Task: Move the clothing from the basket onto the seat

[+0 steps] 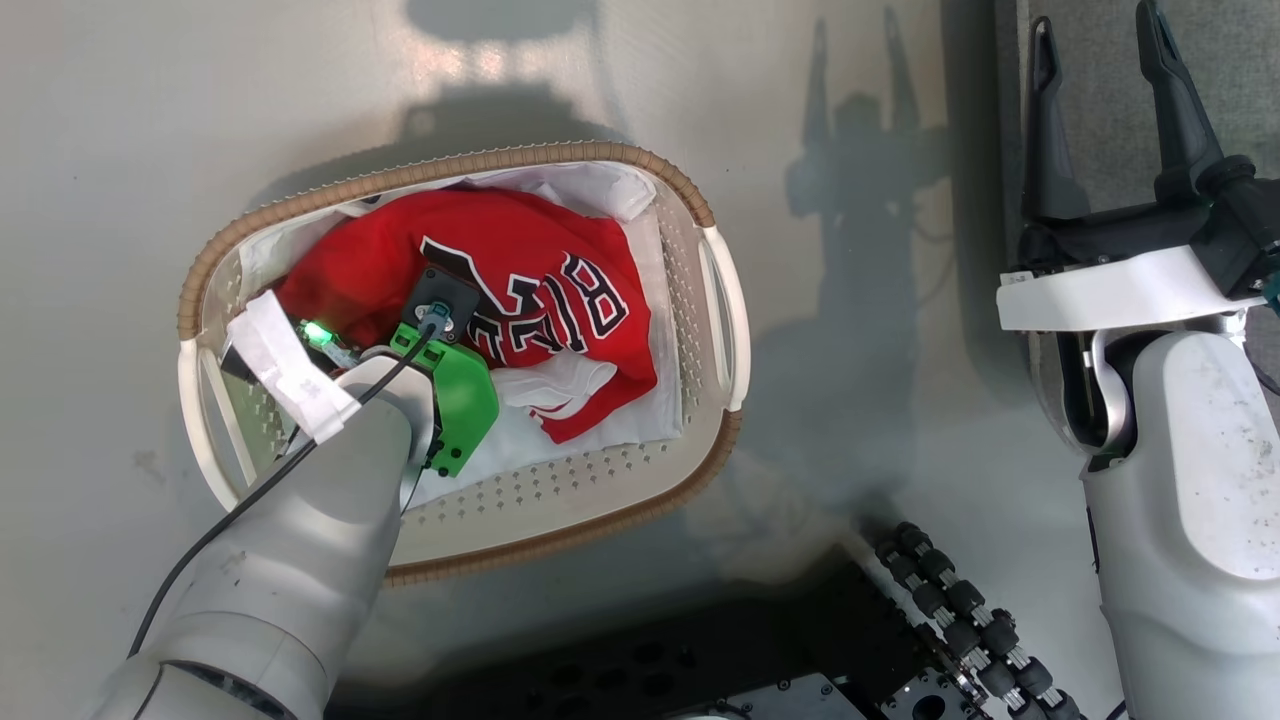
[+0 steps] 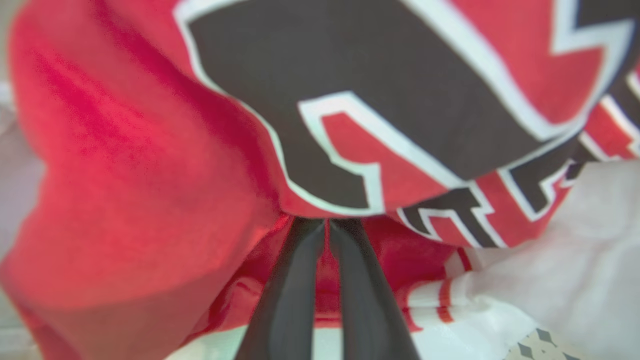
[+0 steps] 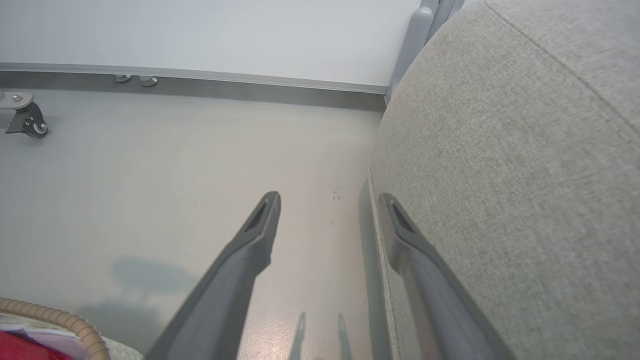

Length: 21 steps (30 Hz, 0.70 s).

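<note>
Item one: oval cream plastic laundry basket (image 1: 520,157) with perforated sides, brown braided rim and two handles, standing on the pale grey glossy floor (image 1: 150,150). Contents: red sports clothing (image 1: 520,270), the uppermost piece a jersey with black lettering outlined in white and white trim at its hem, lying crumpled across the middle of the basket on a white lining cloth (image 1: 610,190) that covers the bottom and folds over the far rim. Item two: left claw (image 2: 327,222), reaching down into the basket from its near left side; its two long dark fingers are drawn together with a fold of the red fabric pinched between them, just beneath the lettered panel. The left wrist carries a bright green plastic mount (image 1: 460,395), a black cable (image 1: 230,530) and a strip of white tape (image 1: 290,370). Item three: right claw (image 1: 1096,25), to the right of the basket and apart from it, fingers spread wide and holding nothing; in the right wrist view one finger lies over the floor and the other against the rounded edge of the seat. Item four: large grey woven-fabric upholstered seat (image 3: 525,175) with a stitched seam, beside the floor at the robot's right, no garment on the part shown. Sundries: a small castor wheel (image 3: 30,122) and a grey skirting strip (image 3: 200,85) at the far wall; the robot's black base (image 1: 650,670) at the near edge of the head view.
</note>
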Tool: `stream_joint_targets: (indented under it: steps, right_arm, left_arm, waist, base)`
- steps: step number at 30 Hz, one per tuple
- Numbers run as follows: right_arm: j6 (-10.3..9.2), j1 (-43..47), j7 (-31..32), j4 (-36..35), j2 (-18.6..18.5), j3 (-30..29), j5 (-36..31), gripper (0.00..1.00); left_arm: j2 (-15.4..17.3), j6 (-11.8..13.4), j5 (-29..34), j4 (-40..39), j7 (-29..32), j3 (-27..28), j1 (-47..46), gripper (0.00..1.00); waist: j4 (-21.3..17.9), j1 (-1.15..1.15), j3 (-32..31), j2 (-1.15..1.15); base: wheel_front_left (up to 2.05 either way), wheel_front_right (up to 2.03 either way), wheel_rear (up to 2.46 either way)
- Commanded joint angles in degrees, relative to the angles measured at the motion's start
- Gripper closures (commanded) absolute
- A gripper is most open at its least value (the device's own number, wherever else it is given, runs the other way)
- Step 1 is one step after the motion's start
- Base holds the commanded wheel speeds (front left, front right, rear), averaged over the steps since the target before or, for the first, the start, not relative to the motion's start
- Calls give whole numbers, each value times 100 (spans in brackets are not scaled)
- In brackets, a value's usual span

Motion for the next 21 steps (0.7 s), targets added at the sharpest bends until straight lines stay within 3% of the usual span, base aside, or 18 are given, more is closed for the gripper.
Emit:
stream_joint_targets:
  steps: [1, 12, 21]
  right_arm:
    - [-8, -52, -13, 28, -15, -5, 13, 0]
    - [-8, -95, -13, 276, -16, -39, -4, 0]
    - [-8, 4, -13, 514, -16, -48, -95, 0]
  left_arm:
    - [5, -59, -71, -1, -94, 22, 57, 100]
    - [2, -441, -392, -353, -770, 139, 196, 100]
    - [67, -553, -415, -1679, -768, 543, 589, 100]
  waist:
    - [-11, 0, -42, 0]
    - [52, 0, -574, 0]
    - [202, 0, -1244, 0]
  base:
    - [0, 0, 0]
    - [0, 0, 0]
    - [0, 0, 0]
